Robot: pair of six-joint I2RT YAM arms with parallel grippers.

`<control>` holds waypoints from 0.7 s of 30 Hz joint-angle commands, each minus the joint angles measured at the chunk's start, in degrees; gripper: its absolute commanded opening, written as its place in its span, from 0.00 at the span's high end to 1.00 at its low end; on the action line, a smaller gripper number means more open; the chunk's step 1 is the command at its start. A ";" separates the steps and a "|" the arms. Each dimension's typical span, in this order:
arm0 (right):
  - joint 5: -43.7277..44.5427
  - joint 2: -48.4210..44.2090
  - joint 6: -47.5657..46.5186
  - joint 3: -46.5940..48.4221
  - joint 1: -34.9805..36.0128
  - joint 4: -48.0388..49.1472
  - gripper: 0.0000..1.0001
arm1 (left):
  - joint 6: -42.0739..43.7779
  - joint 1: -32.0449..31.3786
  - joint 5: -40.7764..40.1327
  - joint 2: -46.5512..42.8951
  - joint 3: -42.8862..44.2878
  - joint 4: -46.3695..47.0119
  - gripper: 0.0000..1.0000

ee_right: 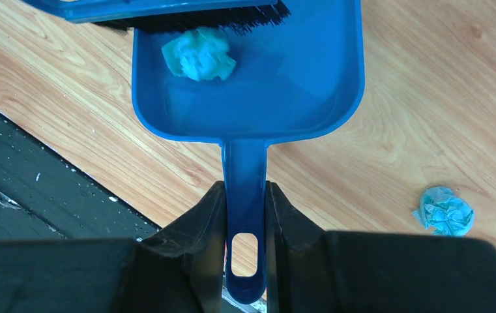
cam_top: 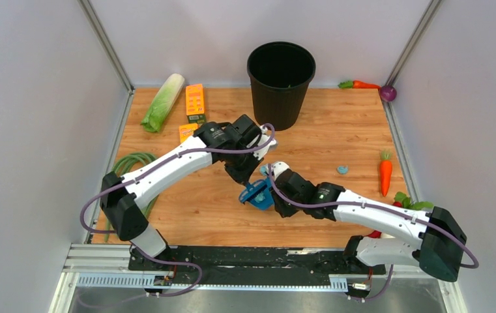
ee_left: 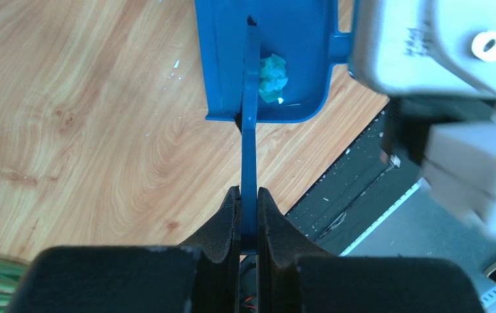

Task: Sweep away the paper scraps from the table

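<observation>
My left gripper (cam_top: 248,179) (ee_left: 248,192) is shut on the thin handle of the blue hand brush (ee_left: 249,130). Its black bristles (ee_right: 193,19) rest at the mouth of the blue dustpan (cam_top: 260,197) (ee_left: 232,65) (ee_right: 251,98). My right gripper (cam_top: 276,195) (ee_right: 245,186) is shut on the dustpan's handle. The pan is held tilted over the wooden table (cam_top: 336,130). One light-blue paper scrap (ee_left: 272,77) (ee_right: 199,55) lies inside the pan by the bristles. Another scrap (ee_right: 445,210) (cam_top: 264,169) lies on the table beside the right gripper. A third (cam_top: 342,169) lies further right.
A black bin (cam_top: 281,81) stands at the back centre. A cabbage (cam_top: 163,101), an orange box (cam_top: 195,102) and a green hose (cam_top: 131,163) are on the left. Carrots (cam_top: 385,173) (cam_top: 362,84) and a purple ball (cam_top: 388,93) lie on the right.
</observation>
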 commanded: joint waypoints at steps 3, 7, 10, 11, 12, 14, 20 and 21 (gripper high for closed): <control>2.58 -2.84 0.84 1.89 0.82 4.36 1.00 | -3.17 -0.82 -0.29 -4.66 4.36 -3.88 1.00; 3.63 -4.77 0.75 2.68 1.26 5.24 1.00 | -4.48 -0.82 -1.78 -5.01 6.12 -5.11 1.00; 5.30 -6.70 1.02 3.56 1.44 5.85 1.00 | -5.10 -0.82 -2.74 -5.98 7.61 -5.29 1.00; 6.17 -7.23 1.19 3.82 1.44 6.03 1.00 | -5.19 -0.82 -3.01 -6.50 7.70 -5.20 1.00; 6.96 -7.59 1.71 3.91 1.44 6.12 1.00 | -5.36 -0.74 -3.71 -7.03 8.23 -5.29 1.00; 8.11 -8.55 2.42 4.17 1.35 6.56 1.00 | -5.54 -0.82 -4.50 -7.65 9.02 -5.46 1.00; 8.73 -10.84 4.09 4.35 1.35 8.14 1.00 | -6.86 -0.74 -9.25 -9.05 12.62 -5.64 1.00; 8.82 -11.10 4.18 4.26 1.35 8.40 1.00 | -7.03 -0.82 -9.51 -9.14 13.32 -5.90 1.00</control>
